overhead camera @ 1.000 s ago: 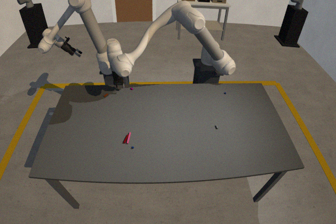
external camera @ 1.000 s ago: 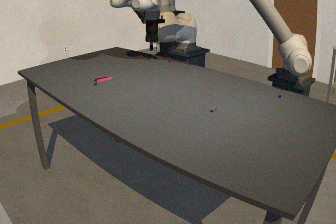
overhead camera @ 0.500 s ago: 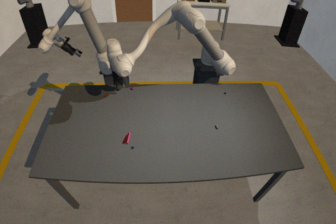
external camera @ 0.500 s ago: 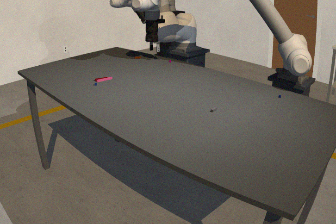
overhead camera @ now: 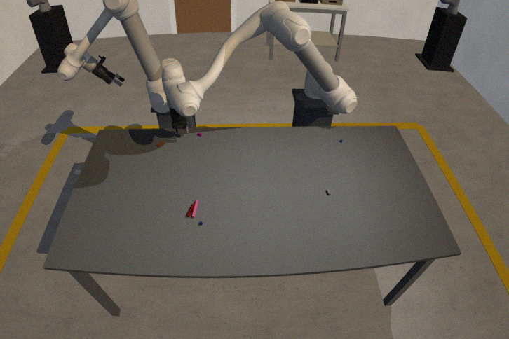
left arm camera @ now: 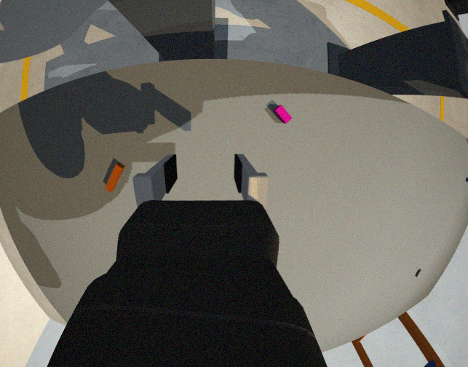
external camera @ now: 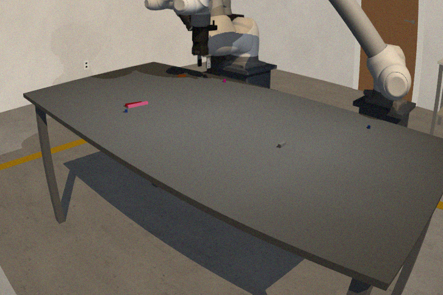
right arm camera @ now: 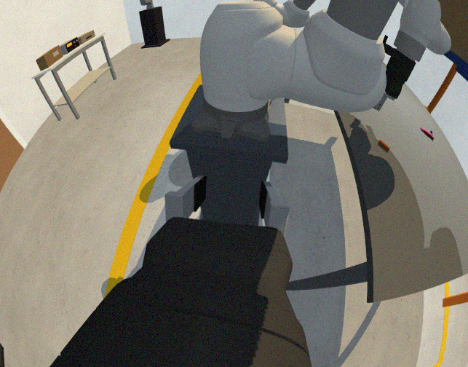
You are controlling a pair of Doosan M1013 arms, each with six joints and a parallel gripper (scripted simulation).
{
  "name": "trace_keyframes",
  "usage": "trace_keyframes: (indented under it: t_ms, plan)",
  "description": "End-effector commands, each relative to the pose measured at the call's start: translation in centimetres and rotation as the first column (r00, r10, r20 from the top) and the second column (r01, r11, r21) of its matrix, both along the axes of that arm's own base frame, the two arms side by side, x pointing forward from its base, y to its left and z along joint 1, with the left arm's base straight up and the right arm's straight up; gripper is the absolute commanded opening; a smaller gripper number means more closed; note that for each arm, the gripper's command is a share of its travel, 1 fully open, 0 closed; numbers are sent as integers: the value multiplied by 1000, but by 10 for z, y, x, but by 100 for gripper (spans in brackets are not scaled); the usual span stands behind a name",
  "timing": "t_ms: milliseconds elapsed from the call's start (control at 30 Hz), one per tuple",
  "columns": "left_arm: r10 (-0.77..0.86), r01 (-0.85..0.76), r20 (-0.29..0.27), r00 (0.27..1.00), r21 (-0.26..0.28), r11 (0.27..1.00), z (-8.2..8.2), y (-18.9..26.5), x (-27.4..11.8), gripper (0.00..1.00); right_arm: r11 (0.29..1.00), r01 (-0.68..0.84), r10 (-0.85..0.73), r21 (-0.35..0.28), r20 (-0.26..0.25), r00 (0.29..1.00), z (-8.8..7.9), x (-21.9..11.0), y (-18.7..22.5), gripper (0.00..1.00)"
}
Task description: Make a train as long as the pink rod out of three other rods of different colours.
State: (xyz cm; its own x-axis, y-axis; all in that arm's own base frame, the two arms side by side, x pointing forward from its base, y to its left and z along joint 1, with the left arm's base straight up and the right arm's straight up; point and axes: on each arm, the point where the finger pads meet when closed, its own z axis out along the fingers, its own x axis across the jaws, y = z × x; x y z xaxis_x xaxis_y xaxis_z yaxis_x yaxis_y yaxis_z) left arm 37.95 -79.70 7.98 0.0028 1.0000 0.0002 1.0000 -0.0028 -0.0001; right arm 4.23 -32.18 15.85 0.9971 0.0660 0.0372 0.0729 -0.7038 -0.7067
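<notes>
The pink rod point(overhead camera: 195, 209) point(external camera: 138, 104) lies close beside the red rod point(overhead camera: 191, 210), at a slight angle. One blue rod point(overhead camera: 200, 223) point(external camera: 126, 110) is near them; another blue rod point(overhead camera: 341, 141) point(external camera: 368, 127) is at the far right in the top view. A grey rod point(overhead camera: 327, 192) point(external camera: 281, 144) lies right of centre. An orange rod point(overhead camera: 160, 143) point(left arm camera: 114, 178) and a magenta rod point(overhead camera: 199, 134) point(left arm camera: 283, 113) lie apart near the back edge. My left gripper point(external camera: 204, 64) point(left arm camera: 205, 166) is open and empty above the table between those two. My right gripper point(overhead camera: 118, 80) point(right arm camera: 232, 190) is open and empty, off the table.
The table point(overhead camera: 263, 237) has its back edge close to both arm bases. In the top view the right arm stands at the left, and the left arm reaches across from the right. A side bench point(overhead camera: 312, 6) with boxes stands behind.
</notes>
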Motion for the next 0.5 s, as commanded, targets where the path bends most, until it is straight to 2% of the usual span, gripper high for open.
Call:
trace_keyframes:
  t_ms: [0,467]
  plan:
    - [0,0,1,1000,-1,1000,1,0,0,100,1000,0,0,-1,0,1000,0,0,0,100]
    - [42,-42,1,999,-2,999,1,2,5,100,1000,0,0,-1,0,1000,0,0,0,100]
